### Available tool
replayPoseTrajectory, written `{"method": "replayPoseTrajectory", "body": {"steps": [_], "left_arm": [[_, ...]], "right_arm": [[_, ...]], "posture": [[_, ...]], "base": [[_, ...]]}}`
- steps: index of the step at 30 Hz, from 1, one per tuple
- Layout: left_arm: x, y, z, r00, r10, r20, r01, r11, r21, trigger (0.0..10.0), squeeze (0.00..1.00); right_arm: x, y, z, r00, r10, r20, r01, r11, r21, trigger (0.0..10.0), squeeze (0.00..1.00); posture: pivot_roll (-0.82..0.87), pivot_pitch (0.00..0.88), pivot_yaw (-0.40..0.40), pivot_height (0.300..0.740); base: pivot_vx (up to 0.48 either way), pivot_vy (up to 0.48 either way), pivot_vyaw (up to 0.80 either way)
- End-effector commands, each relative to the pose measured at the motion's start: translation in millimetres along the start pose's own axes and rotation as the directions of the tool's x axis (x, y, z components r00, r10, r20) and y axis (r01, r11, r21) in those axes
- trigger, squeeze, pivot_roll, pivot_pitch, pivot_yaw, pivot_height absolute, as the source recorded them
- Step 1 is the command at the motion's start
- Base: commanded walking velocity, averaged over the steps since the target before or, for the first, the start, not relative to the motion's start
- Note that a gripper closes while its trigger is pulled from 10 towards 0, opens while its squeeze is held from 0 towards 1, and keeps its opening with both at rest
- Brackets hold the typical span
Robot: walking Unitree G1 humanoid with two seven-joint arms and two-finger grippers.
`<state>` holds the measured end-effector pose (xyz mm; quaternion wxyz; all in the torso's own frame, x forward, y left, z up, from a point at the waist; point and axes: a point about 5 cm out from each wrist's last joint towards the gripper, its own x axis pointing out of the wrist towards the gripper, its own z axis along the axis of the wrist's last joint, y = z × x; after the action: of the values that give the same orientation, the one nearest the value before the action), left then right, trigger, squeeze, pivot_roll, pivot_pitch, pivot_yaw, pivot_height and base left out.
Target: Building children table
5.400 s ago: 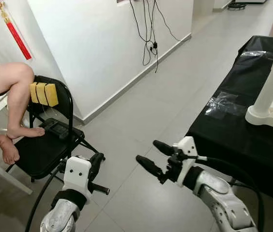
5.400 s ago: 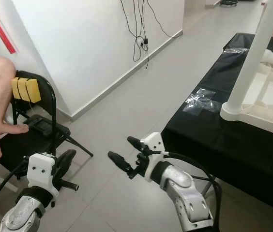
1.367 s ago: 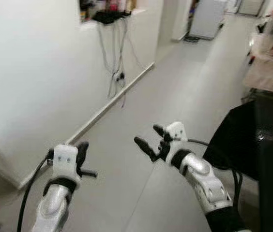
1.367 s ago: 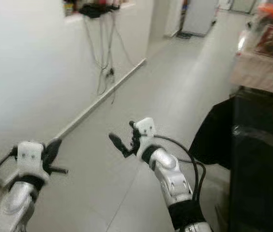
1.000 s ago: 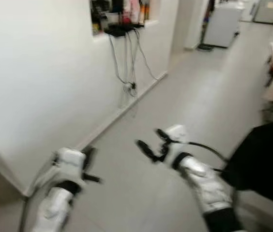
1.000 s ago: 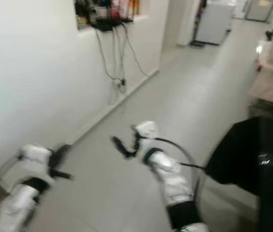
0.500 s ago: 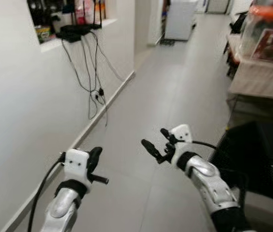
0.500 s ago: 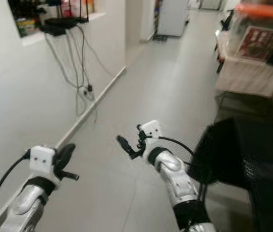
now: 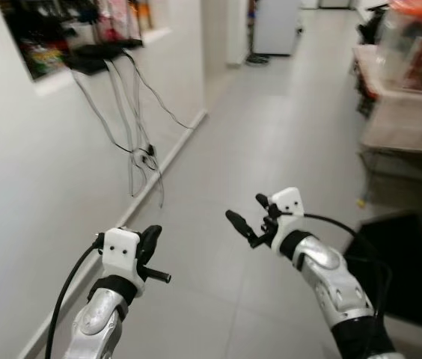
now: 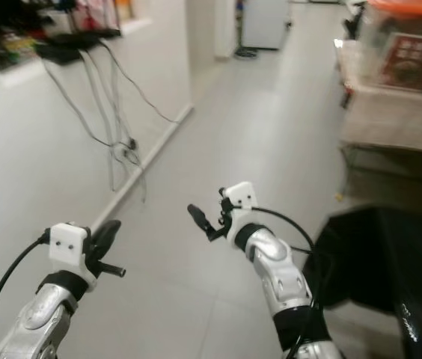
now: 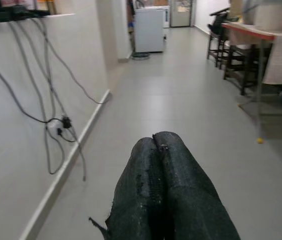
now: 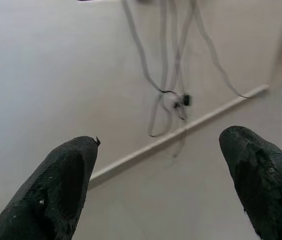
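while no table parts are visible, left claw is together, right claw apart; handling unjudgeable.

Pale grey floor tiles, white wall (dark cables hanging), black cloth.

No legible text or labels
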<state>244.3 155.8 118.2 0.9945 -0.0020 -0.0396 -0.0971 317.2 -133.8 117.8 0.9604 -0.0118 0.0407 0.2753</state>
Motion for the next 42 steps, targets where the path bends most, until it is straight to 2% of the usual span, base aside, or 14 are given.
{"method": "replayPoseTrajectory", "body": {"steps": [1,7,10,42], "left_arm": [[-2.1,3.4,-3.0,1.000,0.012,-0.021,-0.012,1.000,0.000,10.0,0.00],[-2.0,2.5,-3.5,1.000,0.008,-0.023,-0.008,1.000,-0.007,10.0,0.00],[-2.0,2.4,-3.6,1.000,0.008,-0.023,-0.009,1.000,-0.018,10.0,0.00],[-1.2,4.2,-2.5,1.000,0.003,-0.024,-0.004,1.000,-0.028,10.0,0.00]], "right_arm": [[2.5,3.5,0.8,1.000,0.016,0.008,-0.016,1.000,0.008,10.0,0.00],[2.1,3.8,-0.5,1.000,0.024,0.003,-0.024,1.000,-0.001,10.0,0.00],[1.9,4.1,-0.8,1.000,0.028,0.001,-0.028,1.000,0.003,10.0,0.00],[4.1,4.5,-1.4,0.999,0.039,-0.006,-0.038,0.999,0.032,10.0,0.00]], "posture": [[-0.10,0.001,-0.011,0.740],[-0.10,0.000,-0.004,0.740],[-0.10,0.000,-0.002,0.740],[-0.11,0.003,0.006,0.740]], "base": [[0.386,0.000,0.00],[0.391,0.000,0.00],[0.367,0.000,-0.80],[0.000,0.000,-0.80]]}}
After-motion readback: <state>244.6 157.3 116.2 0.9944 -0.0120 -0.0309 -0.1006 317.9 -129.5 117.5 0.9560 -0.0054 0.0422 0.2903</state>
